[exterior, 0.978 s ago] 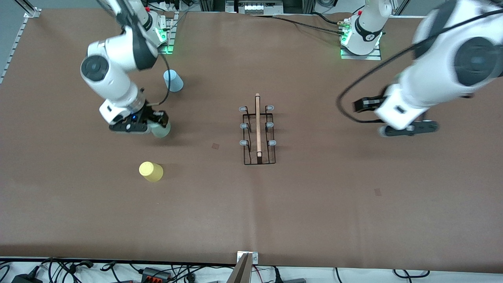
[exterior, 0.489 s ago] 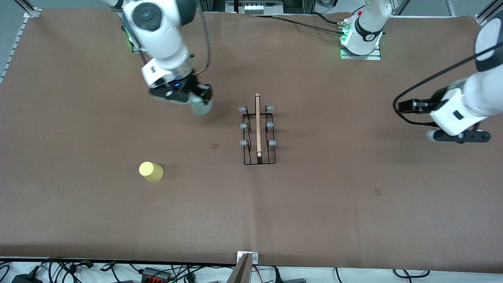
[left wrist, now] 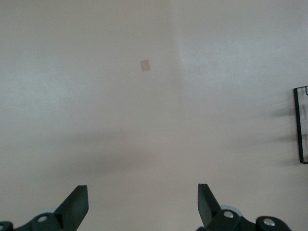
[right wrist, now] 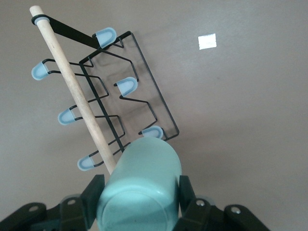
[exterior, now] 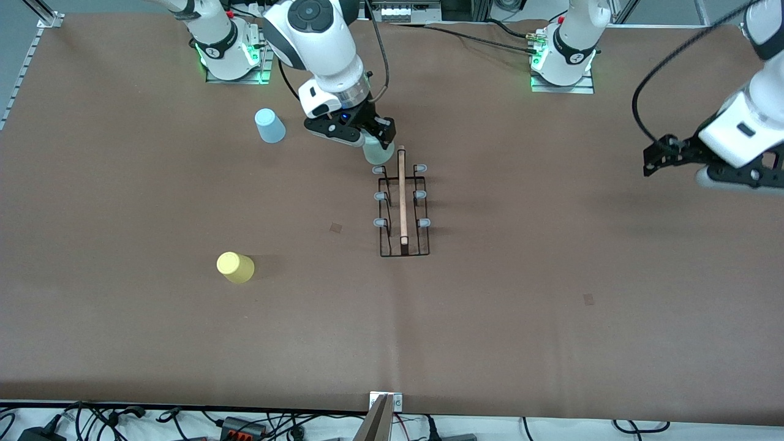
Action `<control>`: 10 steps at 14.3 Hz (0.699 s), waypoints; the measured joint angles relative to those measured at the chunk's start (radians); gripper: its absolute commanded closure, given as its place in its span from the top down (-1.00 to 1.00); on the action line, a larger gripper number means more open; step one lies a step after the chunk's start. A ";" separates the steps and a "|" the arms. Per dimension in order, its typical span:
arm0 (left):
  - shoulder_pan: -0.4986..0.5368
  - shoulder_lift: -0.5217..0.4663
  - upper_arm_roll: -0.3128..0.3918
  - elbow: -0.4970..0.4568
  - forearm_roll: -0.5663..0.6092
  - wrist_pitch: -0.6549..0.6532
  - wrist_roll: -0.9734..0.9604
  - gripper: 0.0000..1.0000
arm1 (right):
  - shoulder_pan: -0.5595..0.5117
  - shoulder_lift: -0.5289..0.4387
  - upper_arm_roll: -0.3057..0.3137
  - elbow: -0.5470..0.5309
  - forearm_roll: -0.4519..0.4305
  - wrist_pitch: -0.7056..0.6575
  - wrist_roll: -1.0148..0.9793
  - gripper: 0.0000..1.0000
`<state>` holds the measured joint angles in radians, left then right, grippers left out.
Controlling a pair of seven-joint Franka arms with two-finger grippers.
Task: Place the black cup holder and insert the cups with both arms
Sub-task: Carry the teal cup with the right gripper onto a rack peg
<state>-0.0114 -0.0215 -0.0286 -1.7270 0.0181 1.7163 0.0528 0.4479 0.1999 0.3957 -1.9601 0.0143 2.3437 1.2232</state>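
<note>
The black cup holder stands mid-table, its wooden rod handle on top. My right gripper is shut on the pale green cup and holds it over the holder's end nearest the arm bases. In the right wrist view the green cup sits between the fingers, above the holder and its light-blue-tipped pegs. The light blue cup and the yellow cup stand upside down toward the right arm's end. My left gripper is open and empty over bare table at the left arm's end; the left wrist view shows it with the holder's edge.
The brown table cover carries small tape marks. The arm bases stand along the table edge farthest from the front camera. Cables lie along the table edge nearest the front camera.
My right gripper has carried the green cup from near the light blue cup to over the holder's end. My left arm has drawn away toward its end of the table.
</note>
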 measured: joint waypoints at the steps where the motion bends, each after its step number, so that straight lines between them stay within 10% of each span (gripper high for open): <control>1: -0.002 -0.008 0.000 -0.002 0.000 0.000 -0.011 1.00 | 0.000 0.011 -0.003 0.000 -0.014 0.003 0.000 -0.70; 7: -0.007 -0.008 -0.003 0.001 0.000 0.004 -0.022 1.00 | 0.000 0.068 -0.006 0.003 -0.055 0.035 0.000 -0.61; 8: -0.009 -0.008 -0.007 0.003 0.000 0.004 -0.025 1.00 | 0.000 0.074 -0.006 0.003 -0.055 0.042 0.000 -0.47; 10: -0.013 -0.008 -0.012 0.006 0.000 0.000 -0.029 1.00 | 0.000 0.086 -0.006 0.003 -0.055 0.060 0.000 0.52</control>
<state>-0.0240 -0.0299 -0.0403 -1.7211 0.0181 1.7158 0.0239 0.4480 0.2856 0.3896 -1.9568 -0.0412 2.4035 1.2232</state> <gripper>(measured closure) 0.000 0.326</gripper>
